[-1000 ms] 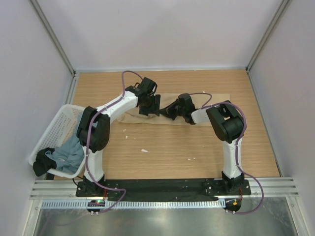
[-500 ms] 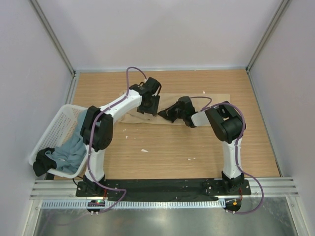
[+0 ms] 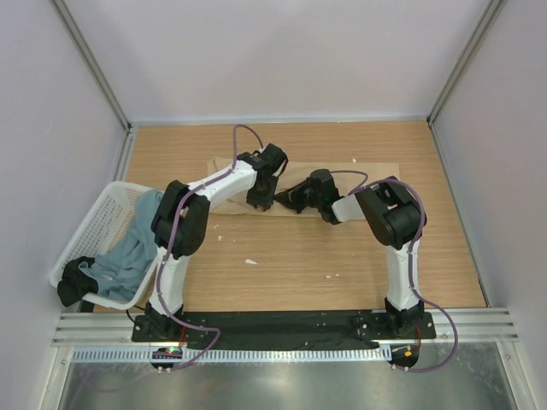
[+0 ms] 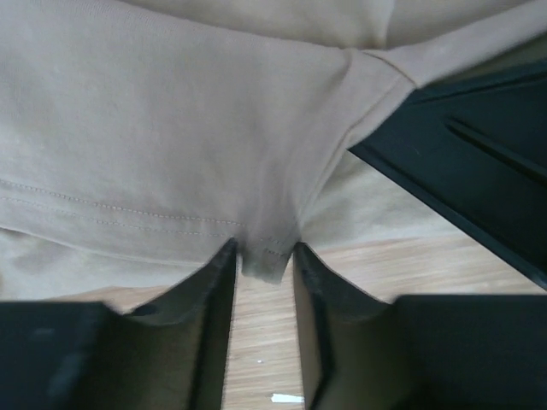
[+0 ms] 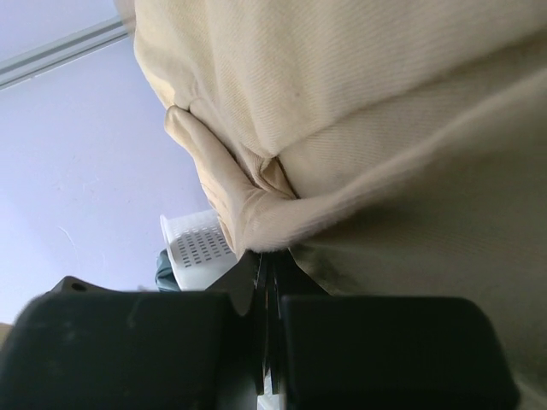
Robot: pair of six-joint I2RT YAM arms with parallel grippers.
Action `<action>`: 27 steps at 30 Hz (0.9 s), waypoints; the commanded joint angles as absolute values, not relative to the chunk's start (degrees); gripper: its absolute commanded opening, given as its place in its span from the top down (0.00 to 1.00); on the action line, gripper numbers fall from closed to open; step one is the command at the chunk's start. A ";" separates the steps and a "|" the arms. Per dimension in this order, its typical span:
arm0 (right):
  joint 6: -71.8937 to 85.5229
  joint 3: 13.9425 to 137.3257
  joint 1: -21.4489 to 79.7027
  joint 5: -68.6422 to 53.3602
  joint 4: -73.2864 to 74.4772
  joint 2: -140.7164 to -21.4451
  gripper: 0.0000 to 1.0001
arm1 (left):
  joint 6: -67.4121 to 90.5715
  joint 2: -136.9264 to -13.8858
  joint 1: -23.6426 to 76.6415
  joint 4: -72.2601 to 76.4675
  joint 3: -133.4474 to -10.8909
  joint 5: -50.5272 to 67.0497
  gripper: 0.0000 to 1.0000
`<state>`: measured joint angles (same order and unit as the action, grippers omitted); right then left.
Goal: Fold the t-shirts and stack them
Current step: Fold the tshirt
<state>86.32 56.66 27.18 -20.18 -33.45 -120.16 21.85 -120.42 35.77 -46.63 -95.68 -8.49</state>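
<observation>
1. The tabletop [image 3: 342,265] had bare wood along its near half and far right. By my judgement that left room to spread cloth, while the walls closed in on three sides.
2. The tan shirt [image 4: 171,128] lay across the far middle of the tabletop, rumpled and part lifted, but already folded lengthwise into a long strip. Its stitched hem ran toward the left arm. I judged the folding to be well under way and nothing stacked.
3. The white basket [image 3: 98,213] sat tilted at the left edge, just beside the left arm's elbow, so that side was tight for swinging.
4. The grey-blue shirt [image 3: 128,256] lay heaped in the basket, untouched, so it was left to fold.
5. The right end effector [image 5: 269,265] was pressed together, pinching a bunch of the tan shirt.
6. The left end effector [image 4: 262,256] had its fingers a little spread, a tab of the hem between them, with no firm pinch visible yet.
</observation>
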 commanded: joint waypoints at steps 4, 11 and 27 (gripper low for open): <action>87.71 56.43 27.68 -20.48 -37.35 -120.32 0.99 | 20.21 -121.91 35.77 -48.87 -100.10 -12.65 0.93; 87.89 57.13 27.77 -20.48 -37.88 -121.02 0.99 | 21.27 -119.62 35.77 -49.22 -102.83 -13.97 1.00; 88.07 63.72 27.60 -20.30 -37.35 -125.33 0.99 | 20.39 -119.27 35.77 -49.40 -105.73 -11.51 1.00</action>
